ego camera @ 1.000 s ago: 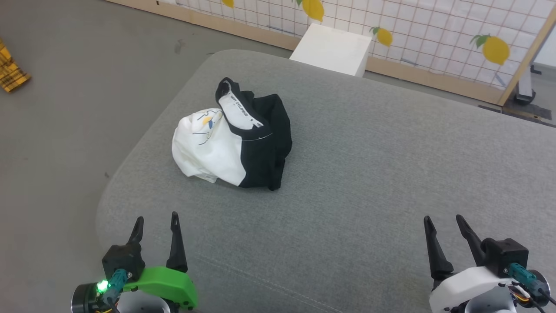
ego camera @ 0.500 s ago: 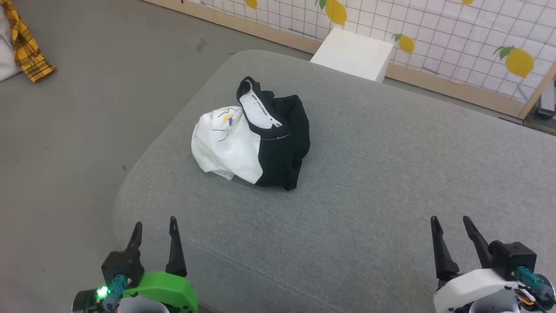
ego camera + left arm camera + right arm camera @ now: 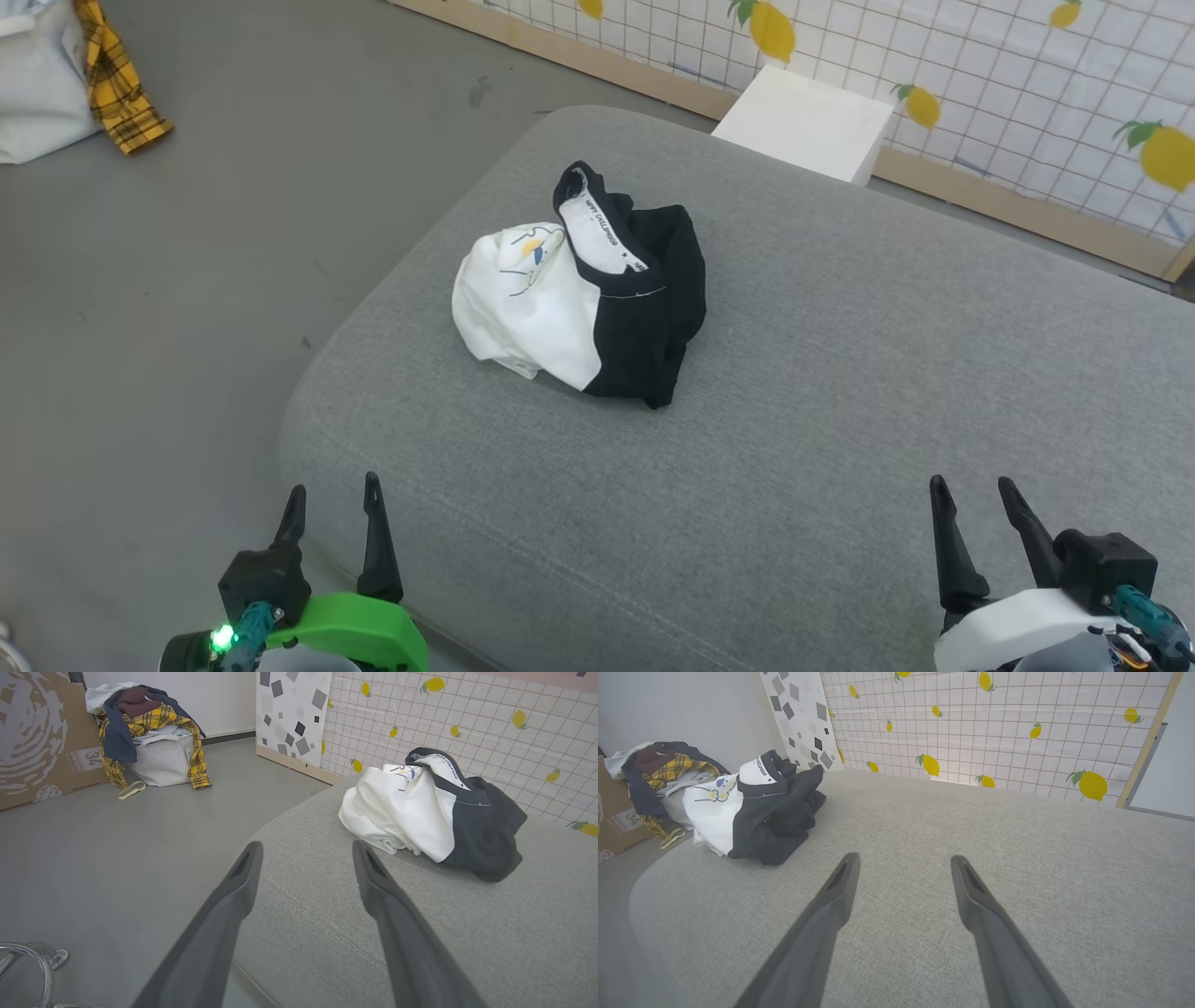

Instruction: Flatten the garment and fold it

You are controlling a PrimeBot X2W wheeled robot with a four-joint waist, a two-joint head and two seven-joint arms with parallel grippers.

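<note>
The garment (image 3: 579, 289) lies crumpled in a heap on the grey cushioned surface (image 3: 840, 392), white body to the left, black sleeve part to the right, its text-printed neck band on top. It also shows in the left wrist view as the garment (image 3: 420, 807) and in the right wrist view as the garment (image 3: 752, 802). My left gripper (image 3: 333, 487) is open near the cushion's front left corner, well short of the heap. My right gripper (image 3: 971, 490) is open at the front right, empty, far from the garment.
A white box (image 3: 808, 121) stands behind the cushion by the lemon-print grid wall (image 3: 1027, 84). A white bag with yellow plaid clothes (image 3: 65, 84) sits on the grey floor at far left. A cardboard panel (image 3: 32, 737) leans beyond it.
The head camera has shifted, so the whole scene slid right in the picture and the bag of clothes came into view. Garment keeps its pose, and both grippers have moved a little left relative to it.
</note>
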